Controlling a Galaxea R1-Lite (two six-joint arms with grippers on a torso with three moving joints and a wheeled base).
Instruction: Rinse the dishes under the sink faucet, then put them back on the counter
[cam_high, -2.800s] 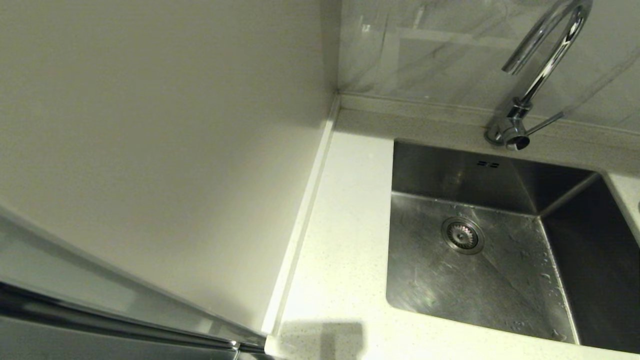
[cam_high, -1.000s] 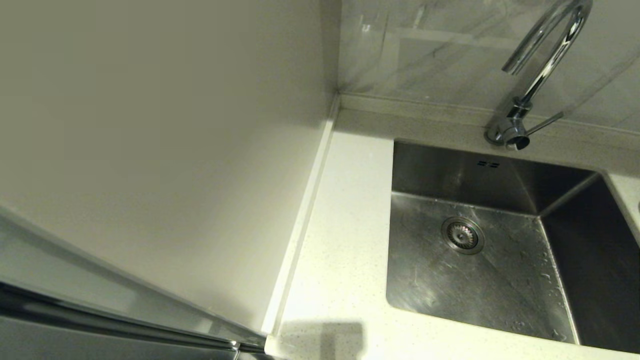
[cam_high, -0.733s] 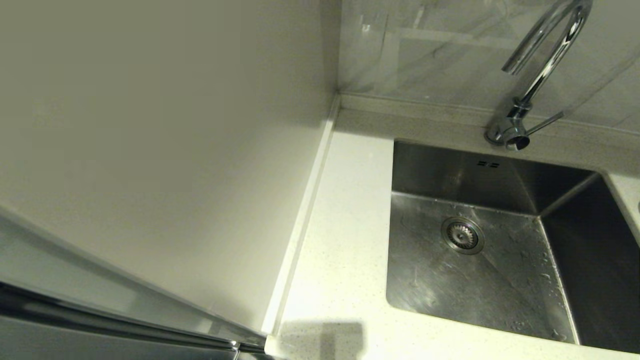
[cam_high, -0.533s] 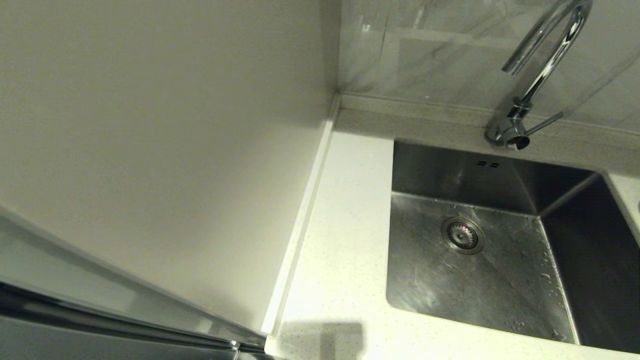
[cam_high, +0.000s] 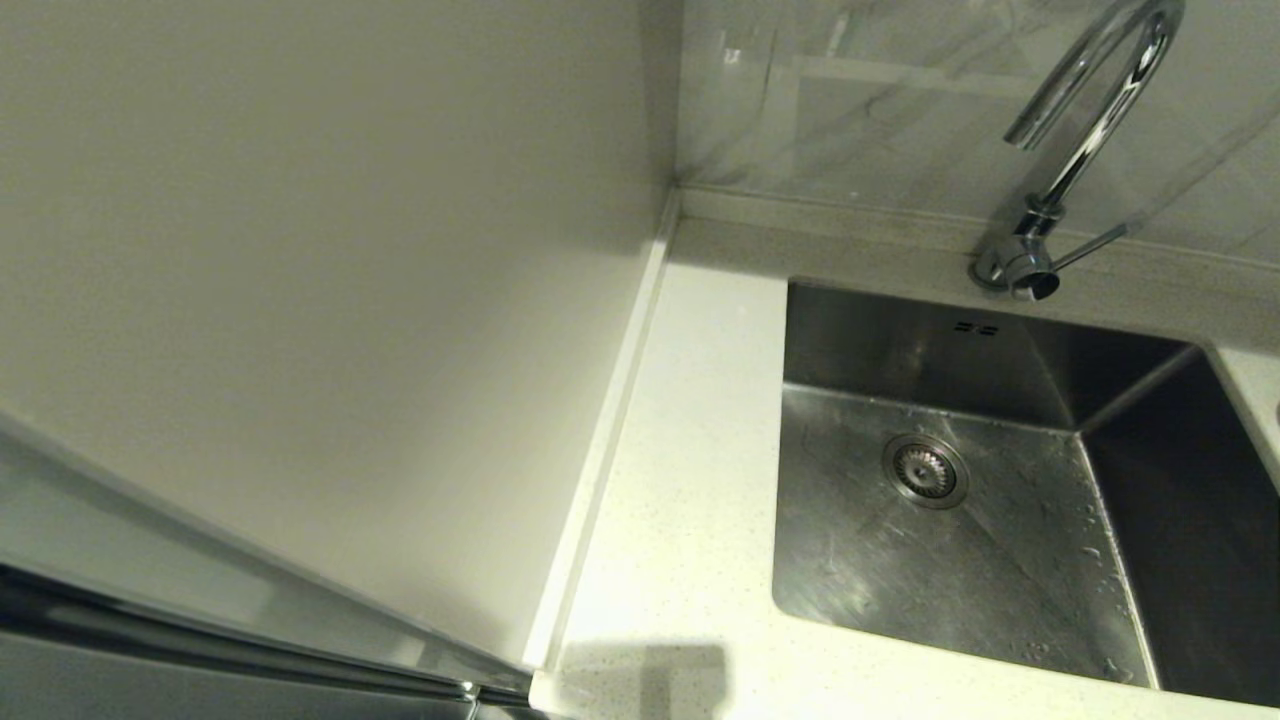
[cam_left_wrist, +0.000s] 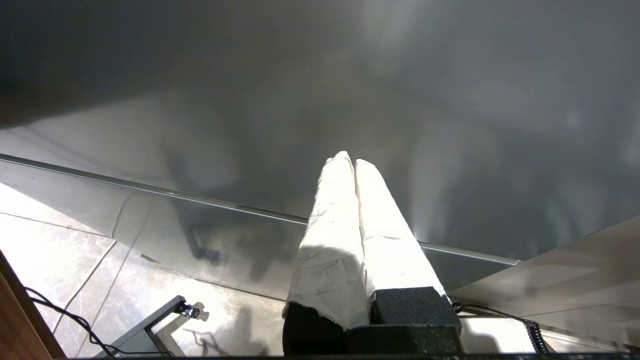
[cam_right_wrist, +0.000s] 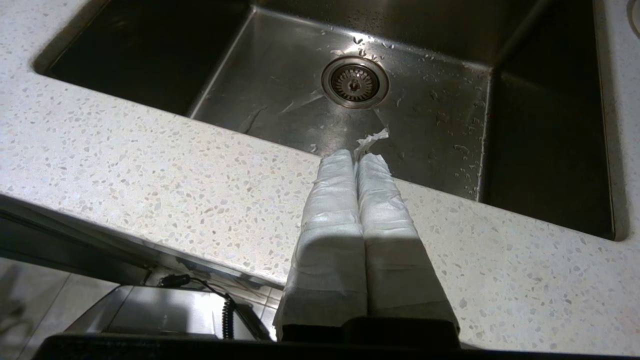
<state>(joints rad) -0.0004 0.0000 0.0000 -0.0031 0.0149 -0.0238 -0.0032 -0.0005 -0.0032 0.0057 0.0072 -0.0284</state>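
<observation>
The sink (cam_high: 950, 580) is a steel basin with water drops on its floor and a round drain (cam_high: 925, 470). The chrome sink faucet (cam_high: 1085, 130) arches over its back rim, with its side lever (cam_high: 1090, 245) pointing right. The speckled counter (cam_high: 690, 450) runs along the basin's left and front. The dishes are out of view. My right gripper (cam_right_wrist: 356, 156) is shut and empty, its white-wrapped fingers over the counter's (cam_right_wrist: 150, 165) front strip and pointing at the sink (cam_right_wrist: 300, 105). My left gripper (cam_left_wrist: 350, 160) hangs shut and empty, low beside a steel panel. Neither arm shows in the head view.
A plain cream wall panel (cam_high: 330, 280) closes off the counter's left side. A marbled backsplash (cam_high: 860, 110) stands behind the faucet. A steel appliance edge (cam_high: 250, 640) crosses the near left corner. Cables (cam_left_wrist: 60, 320) lie on the tiled floor below the left arm.
</observation>
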